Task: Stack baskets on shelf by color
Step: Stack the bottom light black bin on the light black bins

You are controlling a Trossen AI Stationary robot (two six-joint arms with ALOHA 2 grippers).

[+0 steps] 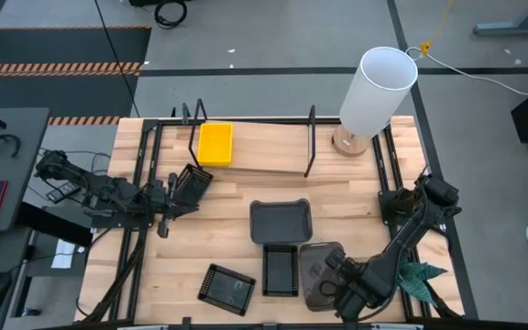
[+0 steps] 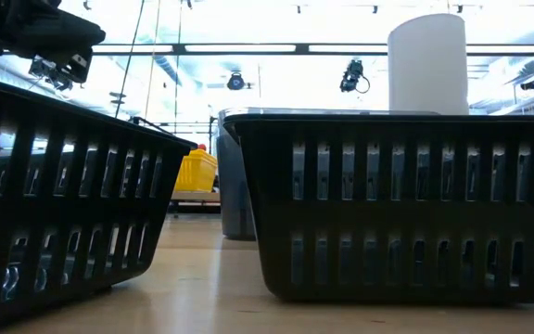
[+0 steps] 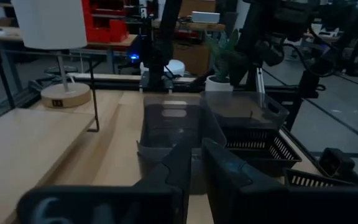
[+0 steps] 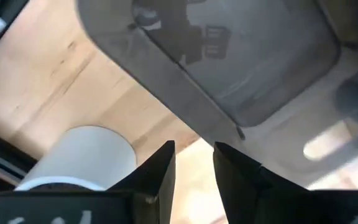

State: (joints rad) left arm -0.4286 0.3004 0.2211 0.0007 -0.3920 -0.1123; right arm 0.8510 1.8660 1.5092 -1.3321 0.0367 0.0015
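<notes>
Seen from above, the right gripper (image 1: 337,286) was at the near edge of the table, touching a solid grey plastic basket with rounded corners (image 1: 320,272). A second grey basket (image 1: 280,221) lay further from it, towards the shelf of light wooden board with thin black rods (image 1: 264,147), where one bright yellow basket (image 1: 215,143) was already placed. Two black mesh-sided baskets (image 1: 280,269) were beside it on the tabletop. The left gripper (image 1: 174,195) waited far across, holding nothing.

At table height, black mesh walls (image 2: 406,209) filled the view, and the yellow basket (image 2: 196,173) showed behind them.

From the left wrist, its fingers (image 3: 179,168) stood slightly apart, with nothing between them.

From the right wrist, the fingers (image 4: 160,163) stood a little apart, with the rim of the grey basket (image 4: 216,68) just ahead of them. I judge that the step was grasping this rim. To do it well, one finger should go inside the wall and one outside, deep enough, before closing and lifting straight up.
</notes>
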